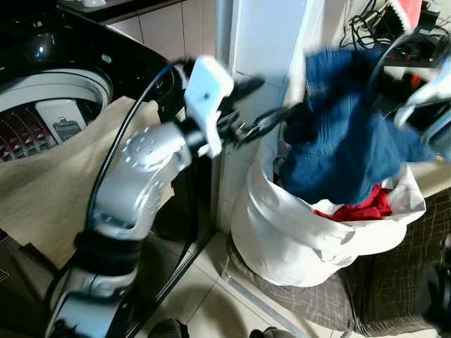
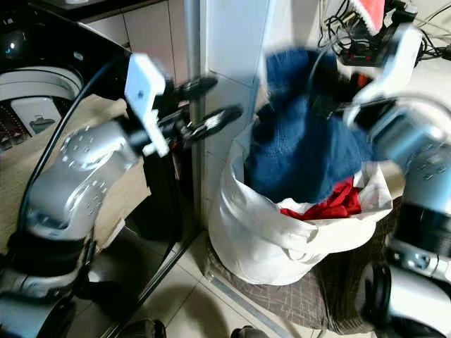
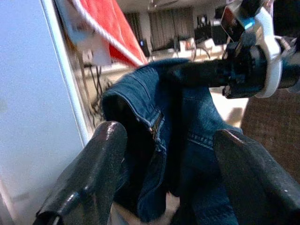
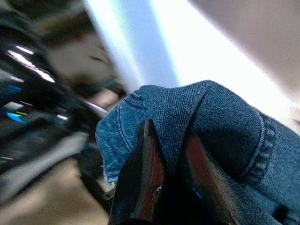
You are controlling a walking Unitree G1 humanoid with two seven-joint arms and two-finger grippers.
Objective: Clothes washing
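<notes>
Right wrist view: the right gripper (image 4: 171, 154) is seen pinched on a fold of the blue jeans (image 4: 206, 117), denim bunched between its nearly closed fingers, a detail blurred in the eye views. In the left wrist view, the left gripper (image 3: 171, 154) is held wide open with nothing grasped, the jeans seen between its fingers (image 3: 98, 159). From the eye views, the jeans (image 1: 352, 134) are held in a bunch above the white laundry bag (image 1: 282, 232), where a red garment (image 1: 359, 208) is lodged. A washing machine (image 1: 49, 105) is placed left of the bag.
</notes>
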